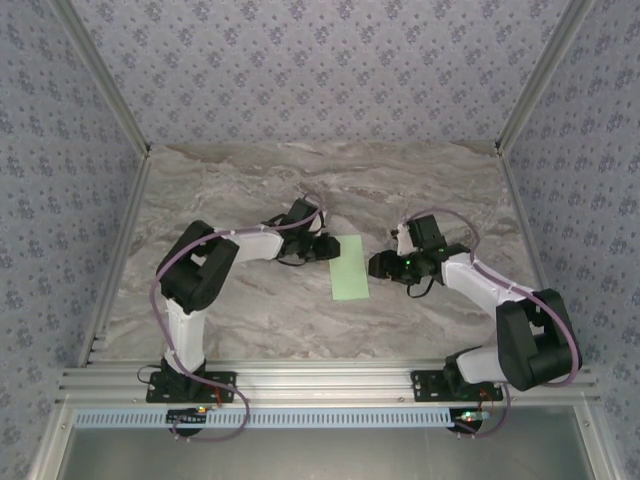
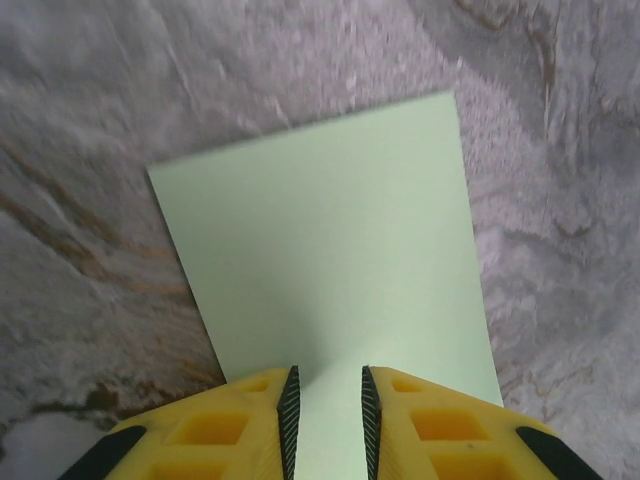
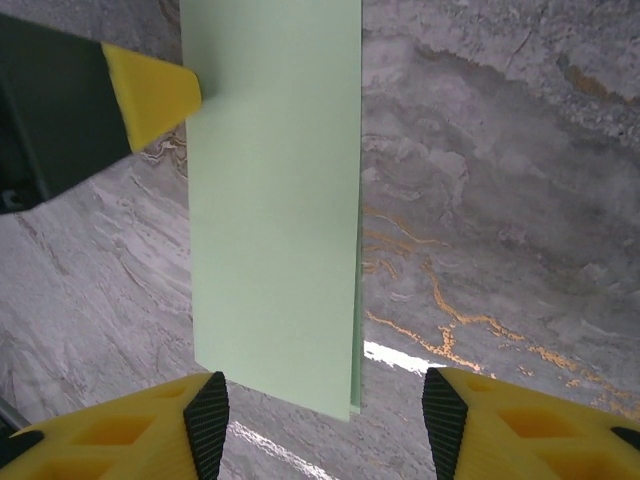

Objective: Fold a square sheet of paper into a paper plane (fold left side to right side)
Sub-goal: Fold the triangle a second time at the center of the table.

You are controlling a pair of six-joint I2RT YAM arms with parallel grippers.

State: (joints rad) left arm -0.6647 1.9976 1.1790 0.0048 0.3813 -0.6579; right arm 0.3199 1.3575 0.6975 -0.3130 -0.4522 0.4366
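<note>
The square sheet of paper (image 1: pixel 349 266) lies on the marble table, folded in half into a narrow pale green rectangle with its doubled edges on the right (image 3: pixel 275 200). My left gripper (image 1: pixel 333 247) rests at the paper's left long edge. In the left wrist view its pads (image 2: pixel 289 400) stand a small gap apart with the paper (image 2: pixel 330 260) showing between and under them, so the left gripper (image 2: pixel 328 372) is open. My right gripper (image 1: pixel 381 265) hovers just right of the paper, jaws wide open (image 3: pixel 320 385) and empty. The left gripper's yellow fingertip (image 3: pixel 150 92) touches the sheet.
Grey marble table (image 1: pixel 300 180) with gold veins, walled by patterned wallpaper. Aluminium rails (image 1: pixel 320 380) run along the near edge where both arm bases are bolted, and slanted frame bars stand at the left and right sides.
</note>
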